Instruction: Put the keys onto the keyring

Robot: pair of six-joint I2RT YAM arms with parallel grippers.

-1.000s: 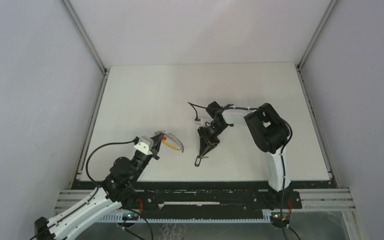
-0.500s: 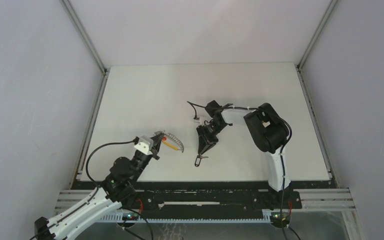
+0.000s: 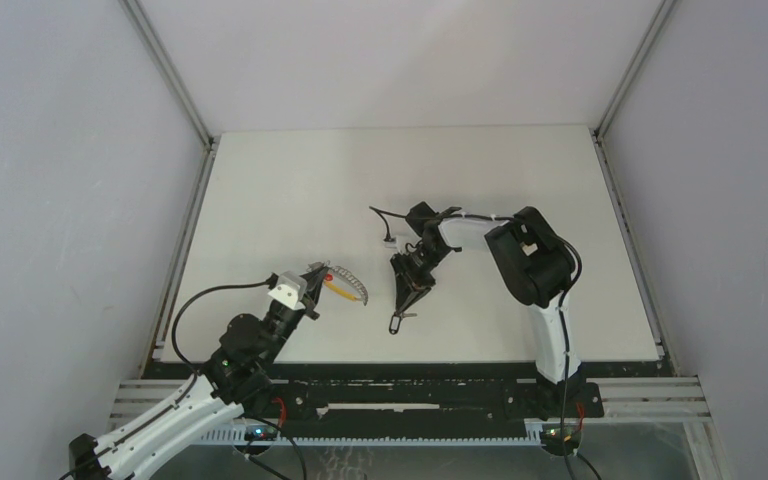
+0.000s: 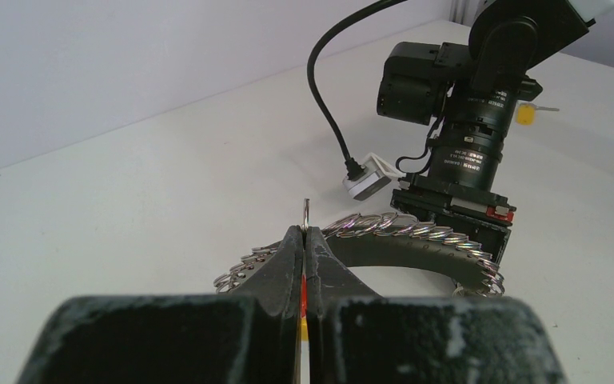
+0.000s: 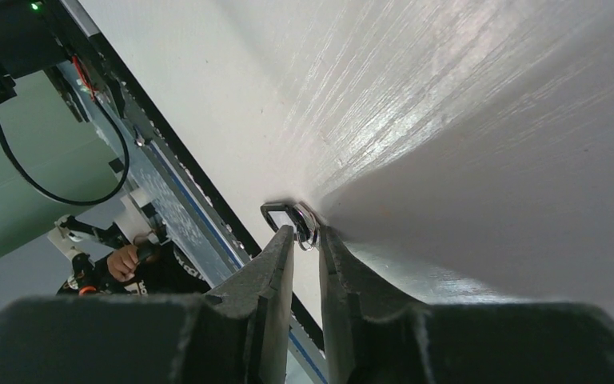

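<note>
The keyring [image 3: 352,282], a curved dark band lined with small metal rings [image 4: 416,230], hangs from my left gripper [image 3: 322,272] at the table's front left. That gripper [image 4: 305,232] is shut on a thin metal ring of the keyring, which sticks up past the tips. A black-rimmed key [image 3: 398,322] lies on the table in front of my right gripper [image 3: 404,300]. In the right wrist view the key [image 5: 286,214] and its small ring sit at the mouth of the right gripper [image 5: 307,232], whose jaws stand a narrow gap apart. A yellow-headed key [image 4: 525,114] lies beyond the right arm.
The white table [image 3: 290,190] is walled by grey panels on three sides. The right arm's black cable with its white plug [image 3: 392,238] hangs just behind the right wrist. A metal rail [image 3: 410,392] runs along the near edge.
My right wrist has edged slightly left and its jaws are still the same narrow gap apart. The left gripper and the keyring have stayed put.
</note>
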